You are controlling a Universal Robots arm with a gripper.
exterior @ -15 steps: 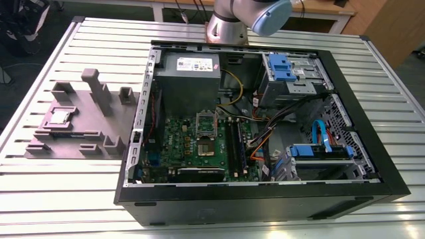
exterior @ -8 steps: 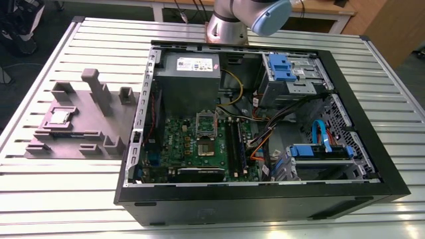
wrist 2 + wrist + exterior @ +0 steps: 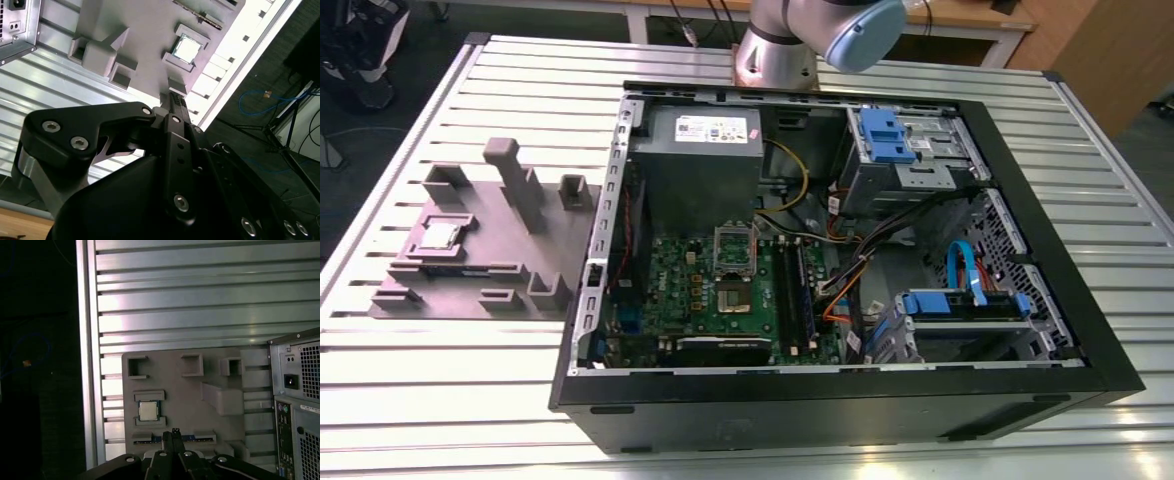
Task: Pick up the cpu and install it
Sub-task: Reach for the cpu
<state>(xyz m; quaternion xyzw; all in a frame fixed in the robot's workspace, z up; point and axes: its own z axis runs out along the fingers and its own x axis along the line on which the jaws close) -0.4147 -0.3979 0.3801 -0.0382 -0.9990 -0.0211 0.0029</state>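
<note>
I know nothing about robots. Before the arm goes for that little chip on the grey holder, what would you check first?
1. The cpu lies flat in its pocket on the grey fixture: ok.
2. Nothing lies on top of the cpu: ok.
3. The gripper is empty: ok.
4. The gripper is open wide enough for the chip: not ok, it is shut.
5. The gripper is down at the cpu: not ok, it hangs apart from it.
6. The socket in the open computer case is free to take the chip: ok.
</note>
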